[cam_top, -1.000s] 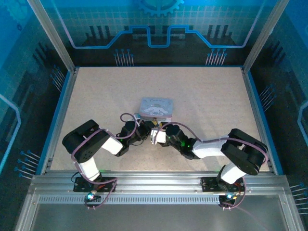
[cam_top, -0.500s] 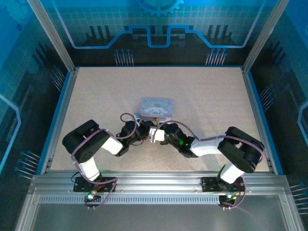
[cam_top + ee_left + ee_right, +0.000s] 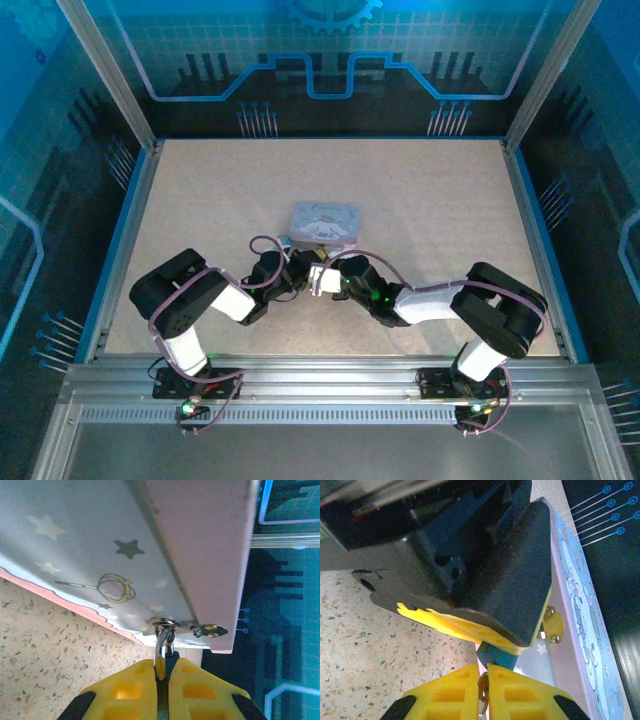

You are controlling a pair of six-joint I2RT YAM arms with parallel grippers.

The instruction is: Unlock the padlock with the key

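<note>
Your left tool (image 3: 161,674) clamps padlock (image 3: 160,652), which hangs from hasp (image 3: 210,629) on box (image 3: 100,545) rim. Your right tool (image 3: 484,674) pinches key (image 3: 481,689) just beside box rim. Steady padlock, align key straight, insert gently, then twist.

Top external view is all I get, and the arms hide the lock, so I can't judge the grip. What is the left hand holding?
Observer: The left hand is shut on the padlock, whose shackle hangs through a metal loop on the box.
Operator: And the right hand?
Observer: The right hand is shut on a small metal piece, apparently the key, right below the left hand's fingers.
Operator: Is the key in the lock?
Observer: It points up at what looks like the padlock's underside, very close to it. Whether it is inserted, I cannot tell.
</note>
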